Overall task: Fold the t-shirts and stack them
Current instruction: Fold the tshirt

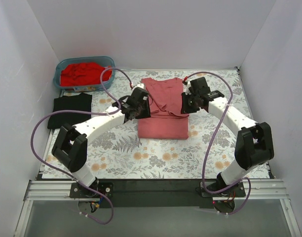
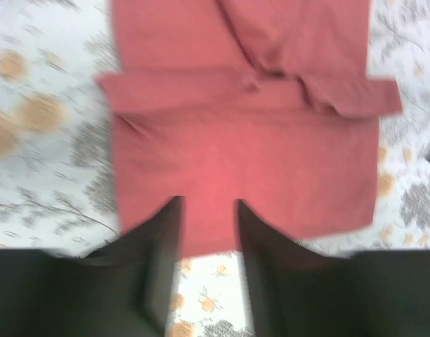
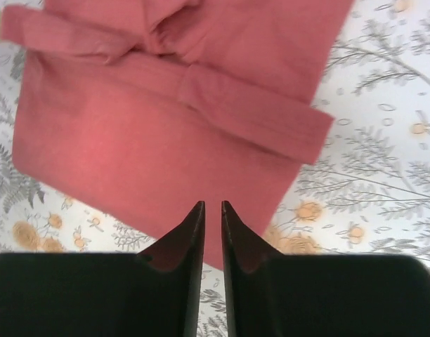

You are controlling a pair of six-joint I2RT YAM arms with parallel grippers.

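Observation:
A salmon-pink t-shirt (image 1: 162,121) lies partly folded in the middle of the floral table cover, sleeves turned in across its upper half (image 2: 243,91) (image 3: 166,91). My left gripper (image 1: 141,106) hovers over its left edge. Seen from the left wrist, the left gripper (image 2: 209,203) is open, with nothing between its fingers. My right gripper (image 1: 188,103) hangs over the shirt's right edge. From the right wrist, the right gripper (image 3: 213,205) stands slightly open, a narrow empty gap above the cloth. A black t-shirt (image 1: 69,109) lies folded at the left. Red t-shirts (image 1: 83,73) fill a bin.
The blue bin (image 1: 59,78) stands at the back left corner. White walls close in the table on three sides. The floral table cover (image 1: 156,158) shows bare in front of the pink shirt, and the arm bases sit on a black rail (image 1: 156,186) at the near edge.

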